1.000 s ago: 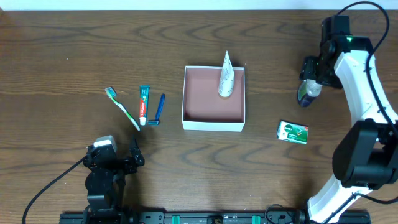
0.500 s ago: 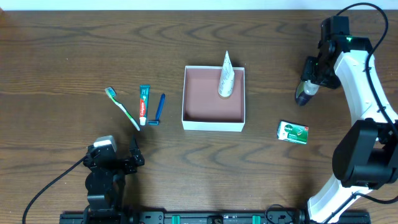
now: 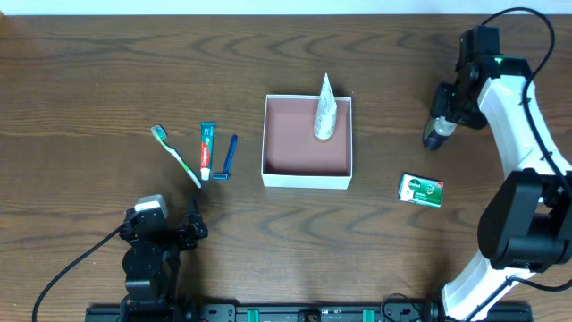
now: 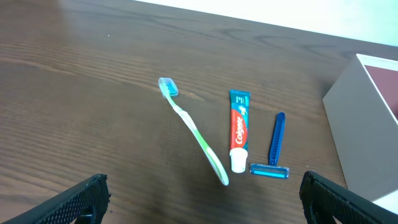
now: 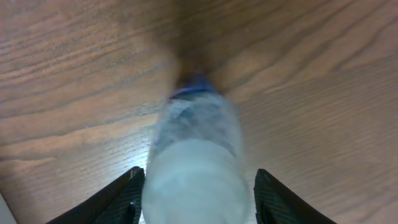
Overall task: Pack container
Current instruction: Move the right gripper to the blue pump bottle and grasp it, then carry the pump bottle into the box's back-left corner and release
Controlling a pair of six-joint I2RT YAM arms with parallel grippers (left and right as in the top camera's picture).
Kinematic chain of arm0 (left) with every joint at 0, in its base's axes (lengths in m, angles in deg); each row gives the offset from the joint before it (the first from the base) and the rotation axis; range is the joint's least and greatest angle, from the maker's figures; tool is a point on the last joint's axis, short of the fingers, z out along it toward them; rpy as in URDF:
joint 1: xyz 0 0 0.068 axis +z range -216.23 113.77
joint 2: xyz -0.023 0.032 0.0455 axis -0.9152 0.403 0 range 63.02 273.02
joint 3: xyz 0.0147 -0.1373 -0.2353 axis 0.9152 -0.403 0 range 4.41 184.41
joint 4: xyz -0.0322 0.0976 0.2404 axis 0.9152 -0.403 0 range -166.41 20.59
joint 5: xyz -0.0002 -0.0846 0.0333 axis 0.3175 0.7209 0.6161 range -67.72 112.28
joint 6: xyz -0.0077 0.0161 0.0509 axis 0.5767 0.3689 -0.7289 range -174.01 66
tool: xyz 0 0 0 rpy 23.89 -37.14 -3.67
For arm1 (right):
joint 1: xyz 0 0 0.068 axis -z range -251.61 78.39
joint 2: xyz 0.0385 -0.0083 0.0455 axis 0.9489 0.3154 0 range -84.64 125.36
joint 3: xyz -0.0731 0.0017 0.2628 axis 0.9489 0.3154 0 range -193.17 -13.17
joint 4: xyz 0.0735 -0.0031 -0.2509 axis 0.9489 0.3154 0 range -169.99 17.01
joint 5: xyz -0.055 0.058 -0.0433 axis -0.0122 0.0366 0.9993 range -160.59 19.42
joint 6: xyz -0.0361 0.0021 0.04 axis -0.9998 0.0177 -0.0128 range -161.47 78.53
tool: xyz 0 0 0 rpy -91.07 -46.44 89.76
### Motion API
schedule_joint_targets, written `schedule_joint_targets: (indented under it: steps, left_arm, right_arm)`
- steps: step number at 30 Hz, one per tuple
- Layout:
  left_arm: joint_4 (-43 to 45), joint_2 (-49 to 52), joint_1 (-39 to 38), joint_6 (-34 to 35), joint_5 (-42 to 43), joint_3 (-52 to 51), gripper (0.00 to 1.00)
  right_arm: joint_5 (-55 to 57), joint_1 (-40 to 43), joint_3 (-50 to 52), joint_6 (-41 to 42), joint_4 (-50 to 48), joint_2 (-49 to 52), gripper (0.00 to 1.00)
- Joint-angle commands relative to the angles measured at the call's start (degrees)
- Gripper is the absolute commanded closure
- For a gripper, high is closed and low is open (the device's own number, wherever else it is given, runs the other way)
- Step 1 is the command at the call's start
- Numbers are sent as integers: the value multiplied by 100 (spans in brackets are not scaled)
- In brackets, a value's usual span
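The right gripper [image 5: 196, 190] is closed partway around a rounded, frosted translucent bottle [image 5: 194, 134] with a whitish cap; its black pads are still closing in on both flanks. The left gripper [image 4: 202, 198] is spread wide, with nothing held. The container [image 3: 307, 180], square, thin-walled and white with a matte pinkish floor, is placed mid-way across the grained wooden table [image 3: 89, 89], well apart from the bottle.

Toothbrush [image 4: 193, 127], toothpaste [image 4: 239, 129], razor [image 4: 276, 144], probably container [image 4: 360, 118] wall
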Motion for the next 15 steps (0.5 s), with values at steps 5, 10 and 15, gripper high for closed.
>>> schedule_joint_targets:
  steps: [5, 10, 15]
  left_arm:
    - [-22, -35, 31, -76, -90, -111, 2]
    - [-22, -35, 31, -76, -90, -111, 2]
    - [-22, -35, 31, -76, -90, -111, 2]
  right_arm:
    - [4, 61, 238, 9, -116, -9, 50]
    - [4, 61, 229, 7, -111, -11, 63]
    - [7, 59, 225, 4, -114, -127, 75]
